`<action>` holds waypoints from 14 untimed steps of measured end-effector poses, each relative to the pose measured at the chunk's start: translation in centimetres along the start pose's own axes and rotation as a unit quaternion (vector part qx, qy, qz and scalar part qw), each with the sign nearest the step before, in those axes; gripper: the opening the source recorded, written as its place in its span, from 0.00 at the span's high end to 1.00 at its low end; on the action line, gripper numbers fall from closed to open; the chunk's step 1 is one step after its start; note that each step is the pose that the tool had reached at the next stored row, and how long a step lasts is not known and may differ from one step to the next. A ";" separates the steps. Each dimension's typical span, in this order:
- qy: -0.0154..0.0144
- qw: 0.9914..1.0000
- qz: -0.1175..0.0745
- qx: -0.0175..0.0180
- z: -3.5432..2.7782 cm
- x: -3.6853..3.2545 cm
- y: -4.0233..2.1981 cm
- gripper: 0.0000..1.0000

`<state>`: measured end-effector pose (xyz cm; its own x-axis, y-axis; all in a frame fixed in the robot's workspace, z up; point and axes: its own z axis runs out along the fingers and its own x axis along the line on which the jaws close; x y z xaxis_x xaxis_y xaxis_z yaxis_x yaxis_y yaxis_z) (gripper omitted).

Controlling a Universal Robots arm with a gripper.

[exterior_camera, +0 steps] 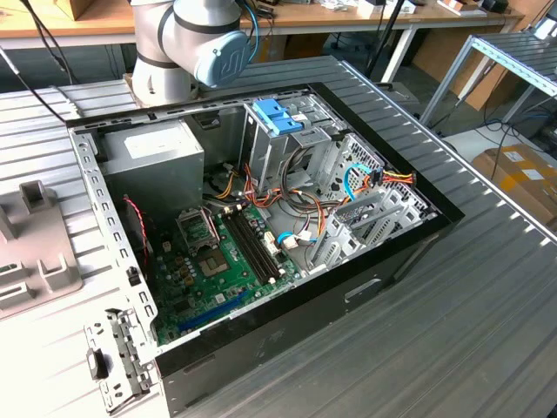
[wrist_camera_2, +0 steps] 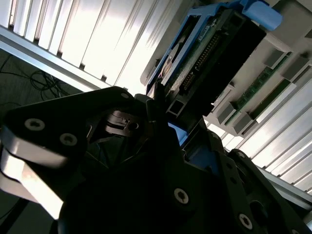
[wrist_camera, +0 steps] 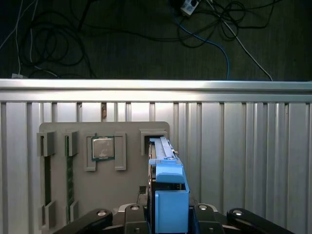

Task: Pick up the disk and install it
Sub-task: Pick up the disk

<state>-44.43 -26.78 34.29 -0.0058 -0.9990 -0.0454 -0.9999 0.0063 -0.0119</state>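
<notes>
Disk (wrist_camera: 168, 195) — on edge at grey tray (wrist_camera: 131, 187) — sits inside pincer (wrist_camera: 170, 217).

Your arm (exterior_camera: 196, 39) shows in the exterior view as a thick grey joint with a blue end cap, set on a round grey segment. In the first wrist view your gripper (wrist_camera: 169, 217) has its black fingers (wrist_camera: 132, 212) drawn in, one on each side of the disk (wrist_camera: 168, 195) and pressed against its blue end tab. The outer linkage bars angle away from the palm. In the second wrist view the black gripper body sits directly behind that grip, fingers reaching forward from the palm.
</notes>
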 end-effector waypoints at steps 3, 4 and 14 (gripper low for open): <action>0.000 1.000 0.000 0.000 -0.19 -0.01 0.00 0.63; 0.000 1.000 0.000 0.000 -0.22 -0.01 0.00 0.63; -0.001 1.000 0.000 0.000 -0.89 -0.04 -0.01 0.63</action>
<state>-44.43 -26.78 35.18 -0.0058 -0.9988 -0.0477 -0.9999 0.0064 -0.0118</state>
